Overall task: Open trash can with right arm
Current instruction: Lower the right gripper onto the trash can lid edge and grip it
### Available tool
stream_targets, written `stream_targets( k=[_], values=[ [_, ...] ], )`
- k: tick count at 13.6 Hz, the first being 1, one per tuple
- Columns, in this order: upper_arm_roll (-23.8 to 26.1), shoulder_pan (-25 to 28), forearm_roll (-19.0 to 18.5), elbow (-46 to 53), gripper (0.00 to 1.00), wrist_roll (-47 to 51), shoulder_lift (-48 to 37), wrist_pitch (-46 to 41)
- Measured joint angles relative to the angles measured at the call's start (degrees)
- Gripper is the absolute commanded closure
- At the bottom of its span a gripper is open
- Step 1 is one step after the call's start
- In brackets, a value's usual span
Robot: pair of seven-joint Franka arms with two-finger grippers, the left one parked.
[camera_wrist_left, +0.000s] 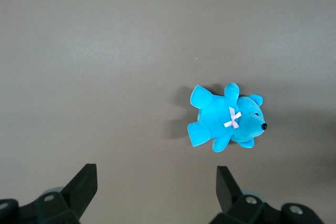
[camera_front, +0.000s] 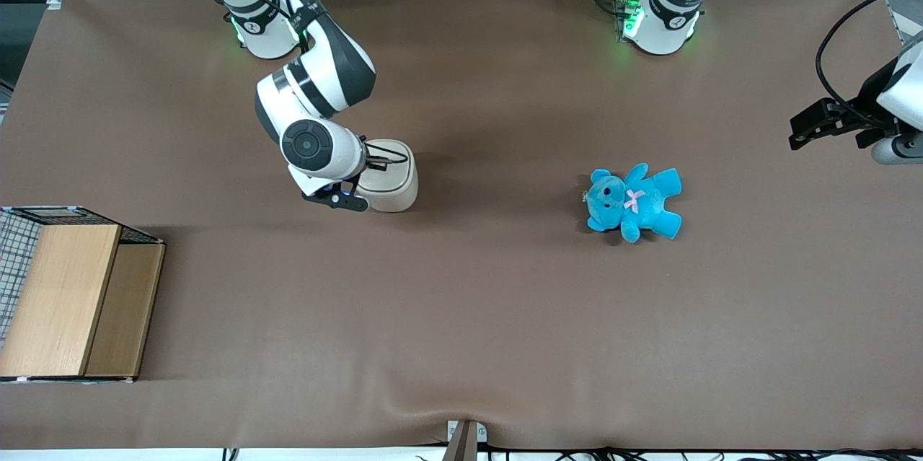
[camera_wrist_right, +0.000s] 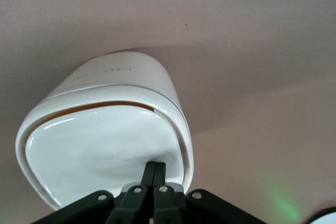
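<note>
The cream-white trash can (camera_front: 393,183) stands on the brown table near its middle, toward the working arm's end. The right arm (camera_front: 317,100) bends down over it, and the wrist hides part of the can. In the right wrist view the can's flip lid (camera_wrist_right: 100,150) is tilted, with a thin tan gap along one edge. My gripper (camera_wrist_right: 155,167) is shut, its two fingertips pressed together and touching the lid near the rim. Nothing is held between them.
A blue teddy (camera_front: 633,201) lies on the table toward the parked arm's end. A wooden box with wire mesh (camera_front: 68,295) sits at the table's edge at the working arm's end, nearer the front camera than the can.
</note>
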Motion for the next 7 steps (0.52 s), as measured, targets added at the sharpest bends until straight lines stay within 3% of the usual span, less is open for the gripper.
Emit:
stream_targets(
  k=[7],
  values=[
    [1.3, 0.0, 0.0, -1.4, 1.00, 2.7, -1.3, 1.9]
  ],
)
